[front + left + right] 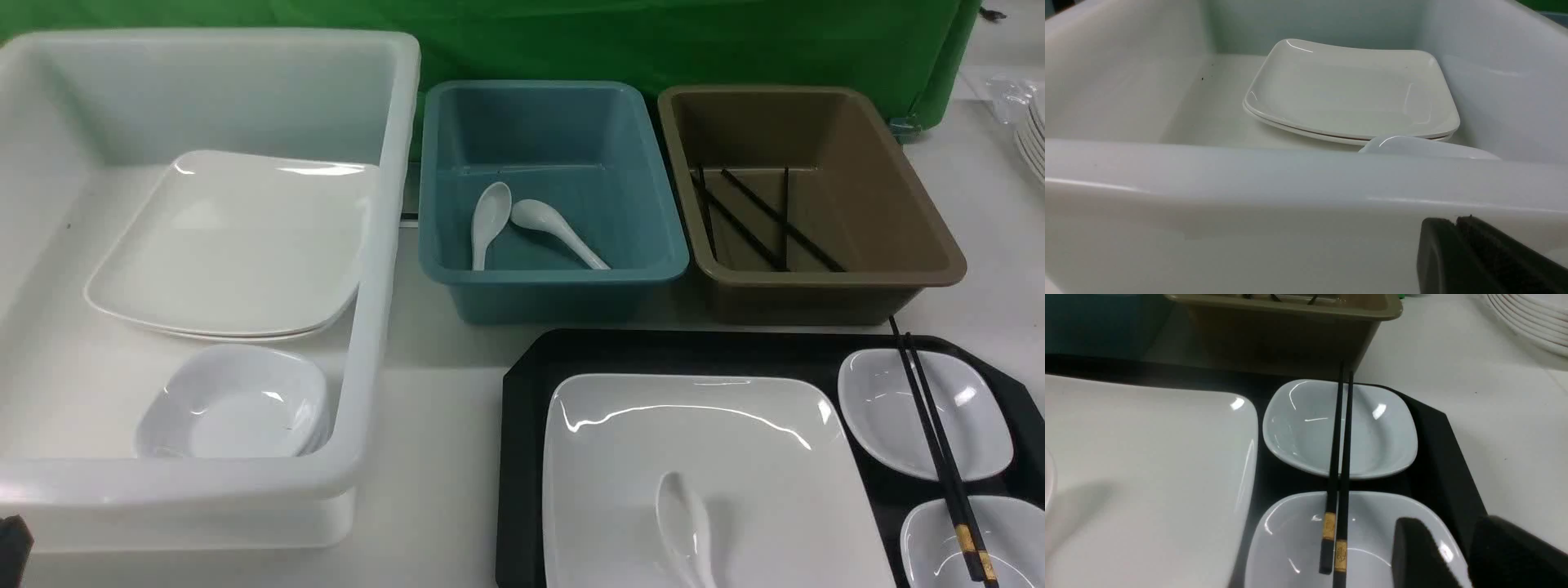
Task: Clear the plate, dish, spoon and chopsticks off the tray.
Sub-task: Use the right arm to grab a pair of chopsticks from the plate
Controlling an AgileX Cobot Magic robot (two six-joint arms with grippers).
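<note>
The black tray (522, 425) sits at the front right. On it lies the white square plate (735, 441), with the spoon (686, 523) on its near part. Beside the plate stand a far dish (976, 416) and a near dish (931, 547). The chopsticks (939, 457) lie across both dishes. In the right wrist view my right gripper (1449, 522) is open and hangs in front of the near dish's (1290, 547) right part, right of the chopsticks (1340, 457). My left gripper (1455, 222) is shut and empty, outside the white tub's near wall (1249, 183).
The white tub (384, 245) at the left holds stacked plates (237, 245) and small dishes (237, 408). A teal tub (555, 286) holds two spoons. A brown tub (816, 298) holds chopsticks. More plates (1033, 139) are stacked at the far right.
</note>
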